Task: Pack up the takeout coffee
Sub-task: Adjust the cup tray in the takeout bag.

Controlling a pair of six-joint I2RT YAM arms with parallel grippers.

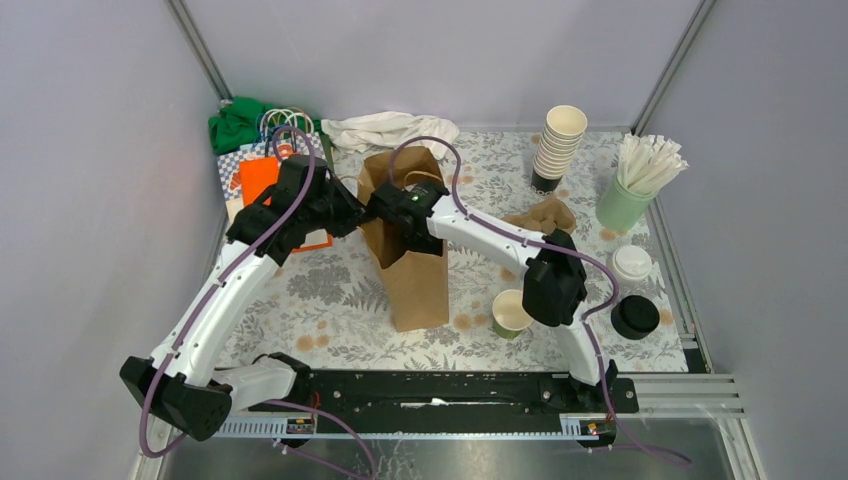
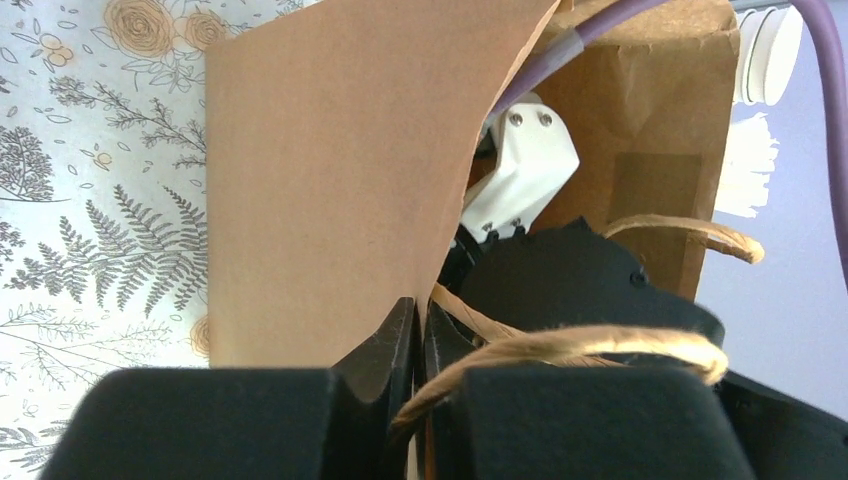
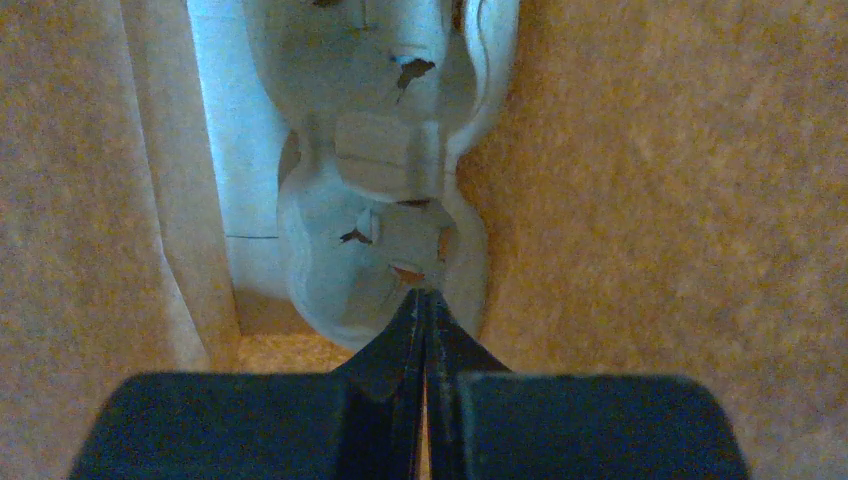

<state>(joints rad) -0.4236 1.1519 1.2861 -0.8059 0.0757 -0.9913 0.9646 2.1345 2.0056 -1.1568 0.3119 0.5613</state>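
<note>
so the left gripper (image 2: 418, 322) is down to a narrow pinch on the rim of the brown paper bag (image 1: 415, 280), with the paper wall sandwiched between its fingers. looks like its job is to hold the mouth open and stop the bag tipping while the other arm works inside. one twine handle (image 2: 600, 345) is draped over a finger, and that could snag when it lets go.

the right gripper (image 3: 425, 300) is deep in the bag with its fingers pressed fully together, tips right at the edge of a pale moulded tray (image 3: 370, 200) lying at the bottom. can't tell if it's nipping the tray's rim or only poking at it. best guess is it's seating the tray so the cups have somewhere to sit.

the takeout coffee doesn't look packed yet. one dark-green cup (image 1: 511, 315) stands open on the table (image 1: 320, 290), just beside the right arm's elbow. a black lid (image 1: 635, 317) lies apart from it, near the right edge.

room-wise the bag mouth is tight. the right wrist and its purple cable (image 2: 600, 30) fill most of it, so coming out probably wants to be straight up. the elbow swinging back could clip that open cup. front-left of the bag there's only patterned tabletop, so that's the easy side to move through.
</note>
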